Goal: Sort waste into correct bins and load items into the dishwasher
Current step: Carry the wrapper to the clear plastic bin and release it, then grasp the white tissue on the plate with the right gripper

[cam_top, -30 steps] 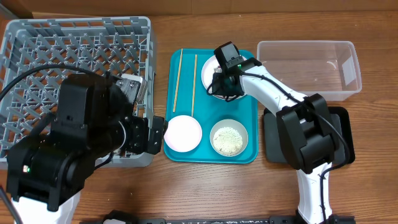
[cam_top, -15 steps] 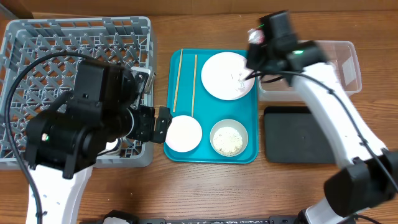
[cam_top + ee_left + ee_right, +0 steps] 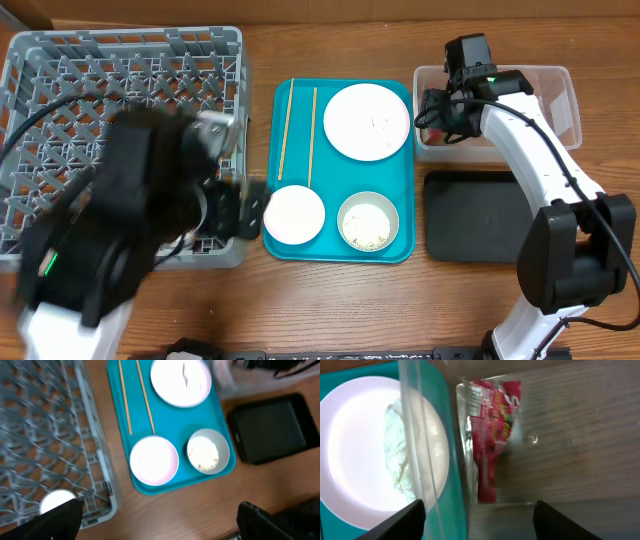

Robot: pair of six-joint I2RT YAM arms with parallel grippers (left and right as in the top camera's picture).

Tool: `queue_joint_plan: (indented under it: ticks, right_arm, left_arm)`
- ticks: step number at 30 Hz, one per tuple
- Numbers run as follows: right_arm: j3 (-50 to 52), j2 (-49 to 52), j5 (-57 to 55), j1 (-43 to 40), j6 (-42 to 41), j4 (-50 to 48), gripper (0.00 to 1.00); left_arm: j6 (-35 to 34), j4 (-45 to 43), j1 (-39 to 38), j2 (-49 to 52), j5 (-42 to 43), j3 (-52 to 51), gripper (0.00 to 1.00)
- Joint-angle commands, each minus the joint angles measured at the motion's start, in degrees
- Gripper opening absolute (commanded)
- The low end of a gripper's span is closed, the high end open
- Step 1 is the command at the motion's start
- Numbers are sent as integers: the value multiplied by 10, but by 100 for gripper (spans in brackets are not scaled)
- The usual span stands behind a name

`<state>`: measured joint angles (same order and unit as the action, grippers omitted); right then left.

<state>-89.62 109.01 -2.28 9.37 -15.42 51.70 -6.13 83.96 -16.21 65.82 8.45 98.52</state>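
My right gripper (image 3: 432, 118) hangs open over the left end of the clear tub (image 3: 545, 105). In the right wrist view a red wrapper (image 3: 492, 435) is inside that tub by its left wall, clear of both fingers. The white tissue (image 3: 400, 457) rests on the round plate (image 3: 367, 121). Two chopsticks (image 3: 284, 130) lie on the teal tray's left side. A pale bowl (image 3: 294, 213) and a bowl with rice (image 3: 368, 222) stand at its front. My left gripper (image 3: 157, 520) is open and empty beside the grey dish rack (image 3: 120, 70), where a white cup (image 3: 57, 501) sits.
The teal tray (image 3: 405, 245) lies between the rack and the bins. The flat black tray (image 3: 480, 215) is in front of the tub, under my right arm. My blurred left arm covers the rack's front right part.
My right gripper carried the red wrapper from the plate over to the tub and opened, letting it go. The left arm shifted slightly and is blurred.
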Motion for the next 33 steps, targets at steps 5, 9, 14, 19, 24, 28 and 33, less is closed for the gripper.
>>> queue_joint_plan:
  ticks: [5,9,14,19,24,28,33]
  right_arm:
    - [-31,-53,120,18,7,-13,70]
    - [-29,-52,119,62,7,-27,57]
    - [-13,-14,-15,134,7,-53,53]
    - [-13,51,-142,165,7,-103,53]
    - [-13,113,-153,153,7,-155,53]
    - [-13,147,-152,144,8,-177,53]
    - [-13,154,-121,142,9,-185,35]
  left_arm:
    - [-14,-5,-3,-123,-53,10,100]
    - [-14,-2,-3,-139,-53,10,100]
    - [-14,17,-3,-137,-53,10,100]
    - [-14,17,-3,-137,-53,10,100]
    - [-14,17,-3,-137,-53,10,100]
    - [-14,17,-3,-137,-53,10,100]
    - [-14,17,-3,-137,-53,10,100]
